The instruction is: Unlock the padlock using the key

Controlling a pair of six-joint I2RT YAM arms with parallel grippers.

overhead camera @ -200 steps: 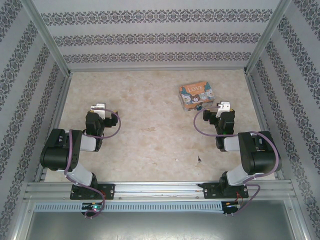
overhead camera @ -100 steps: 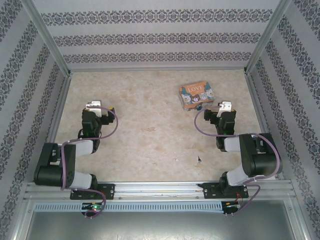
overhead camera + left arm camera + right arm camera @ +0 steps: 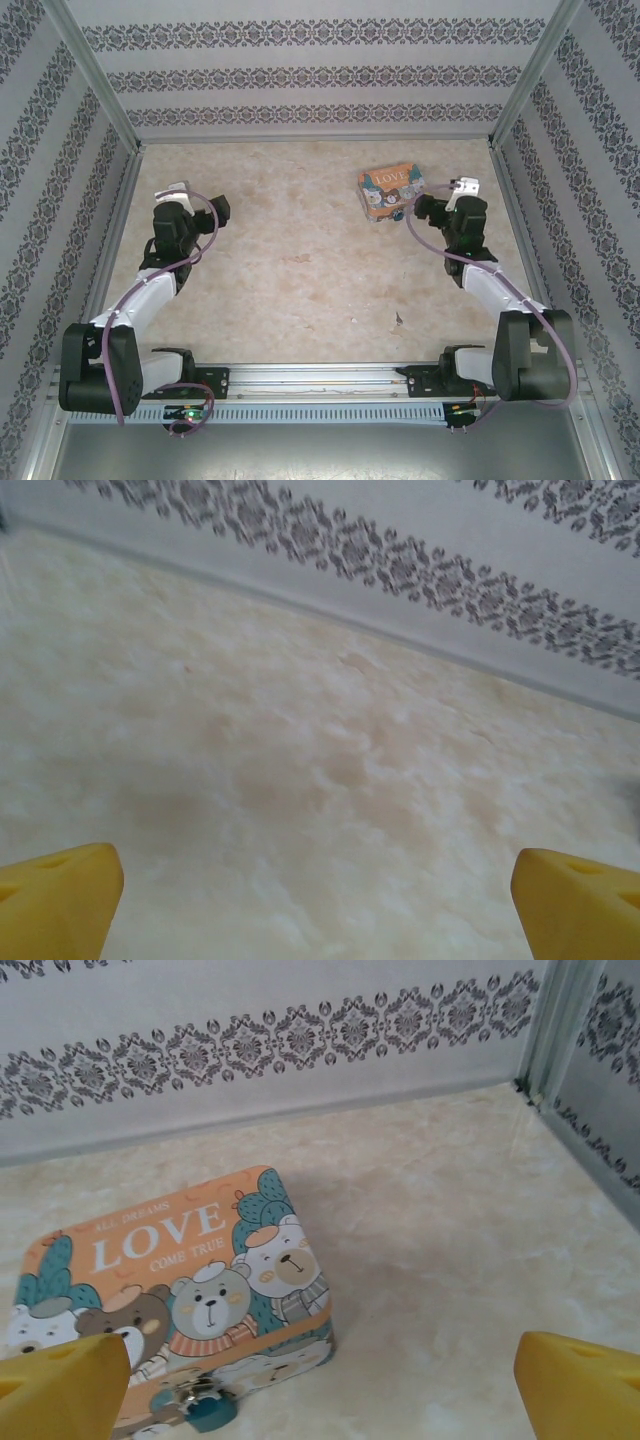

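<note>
Padlock (image 3: 205,1405) at front edge of box (image 3: 170,1290), far right of table (image 3: 290,270).
Left gripper (image 3: 320,905) and right gripper (image 3: 320,1385) gape wide, empty; key (image 3: 398,320) lies alone mid-table.

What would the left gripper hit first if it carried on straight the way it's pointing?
Bare table lies ahead of the left gripper, then the patterned wall. It seems tilted downward, so it would probably touch the table first; depth is unclear.
</note>
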